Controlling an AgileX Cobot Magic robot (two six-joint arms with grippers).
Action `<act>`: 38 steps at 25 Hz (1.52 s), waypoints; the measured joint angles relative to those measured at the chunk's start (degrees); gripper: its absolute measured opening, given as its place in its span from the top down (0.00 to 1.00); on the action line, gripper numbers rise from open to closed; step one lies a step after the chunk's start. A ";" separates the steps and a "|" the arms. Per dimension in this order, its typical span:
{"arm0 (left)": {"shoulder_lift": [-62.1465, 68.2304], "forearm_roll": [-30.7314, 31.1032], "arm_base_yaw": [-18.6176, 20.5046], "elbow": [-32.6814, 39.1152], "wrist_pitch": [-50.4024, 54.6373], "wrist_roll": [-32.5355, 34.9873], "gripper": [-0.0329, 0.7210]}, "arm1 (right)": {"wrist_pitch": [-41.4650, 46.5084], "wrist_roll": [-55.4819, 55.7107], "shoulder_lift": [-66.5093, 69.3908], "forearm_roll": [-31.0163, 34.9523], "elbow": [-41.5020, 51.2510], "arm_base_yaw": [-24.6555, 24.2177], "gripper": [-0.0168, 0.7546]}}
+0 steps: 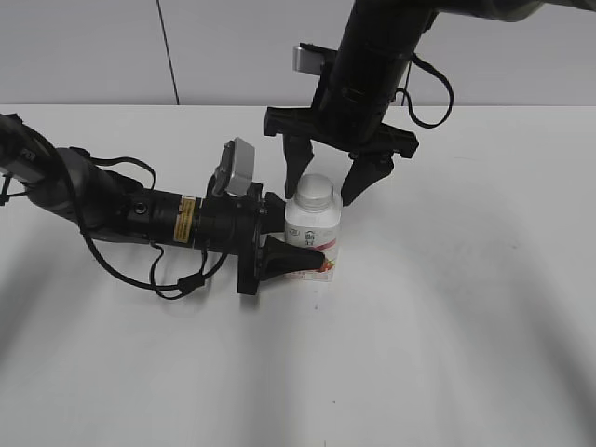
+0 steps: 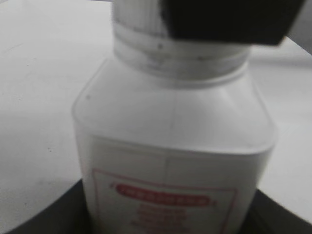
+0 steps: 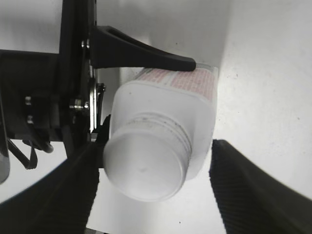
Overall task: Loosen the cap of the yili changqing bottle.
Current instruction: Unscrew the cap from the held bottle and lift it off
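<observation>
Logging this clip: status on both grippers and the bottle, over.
Left gripper shut on the yili changqing bottle, bottle upright on table. Right gripper open, straddling the cap, not gripping. Nothing in the way.

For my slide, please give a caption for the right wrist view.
Open right pincer straddles the cap while the left pincer grips the bottle.

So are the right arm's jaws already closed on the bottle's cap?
No, in the right wrist view the right gripper is open, its jaws standing apart on either side of the cap with gaps showing.
</observation>
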 joint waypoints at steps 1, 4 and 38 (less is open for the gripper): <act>0.00 0.00 0.00 0.00 0.00 0.00 0.42 | 0.06 0.00 0.00 0.00 0.00 0.00 0.27; 0.00 0.00 0.00 0.00 0.00 0.00 0.42 | 0.06 0.12 0.00 0.00 0.00 0.00 0.31; 0.00 0.20 0.00 0.00 -0.06 0.00 0.42 | -0.44 -41.79 0.00 0.45 0.00 0.00 0.46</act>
